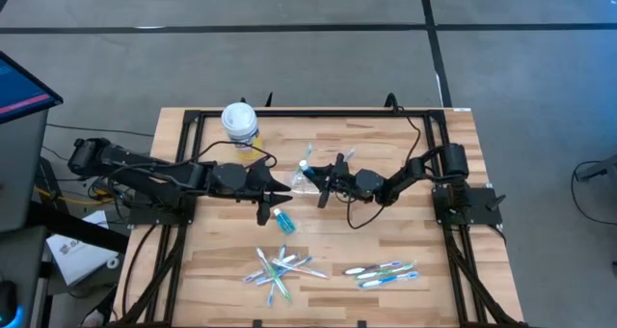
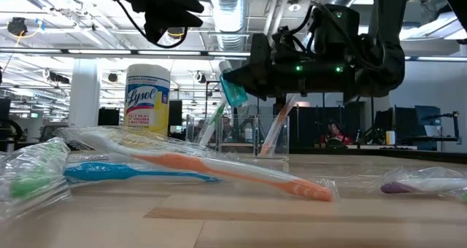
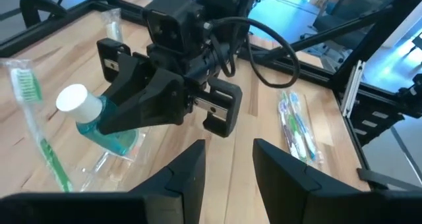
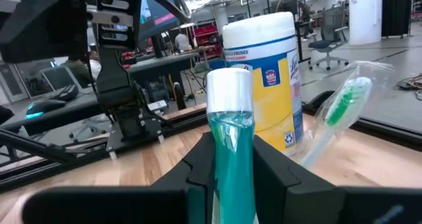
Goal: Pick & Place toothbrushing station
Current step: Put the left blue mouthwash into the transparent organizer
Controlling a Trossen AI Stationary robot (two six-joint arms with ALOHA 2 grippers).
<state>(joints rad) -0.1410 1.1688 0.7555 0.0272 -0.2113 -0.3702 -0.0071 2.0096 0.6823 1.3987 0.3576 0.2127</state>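
Observation:
A clear plastic cup (image 2: 252, 140) stands mid-table, with a wrapped green toothbrush (image 4: 343, 109) and an orange-handled one (image 2: 280, 125) leaning in it. My right gripper (image 2: 252, 84) hovers just above the cup's rim, shut on a small bottle of teal mouthwash. My left gripper (image 3: 227, 161) is open and holds nothing, close to the cup on its left side (image 1: 281, 186). Another small teal mouthwash bottle lies on the table nearer the front. Two heaps of wrapped toothbrushes (image 1: 280, 267) (image 1: 384, 273) lie near the front edge. My right gripper pinches the bottle's teal body (image 4: 232, 159) between its two fingers, which run along the bottle. The white cap (image 4: 229, 91) sticks out beyond the fingertips. The bottle is tilted, cap end up, above the cup (image 2: 233, 87) and clear of the table. Whether it touches the cup I cannot tell.
A white wipes tub with a yellow label (image 1: 240, 123) stands at the far left of the table, behind the cup. Black frame rails (image 1: 308, 114) run along the table's edges. Wrapped toothbrushes, orange (image 2: 219, 168), blue (image 2: 124, 172) and purple (image 2: 423, 182), lie by the front edge.

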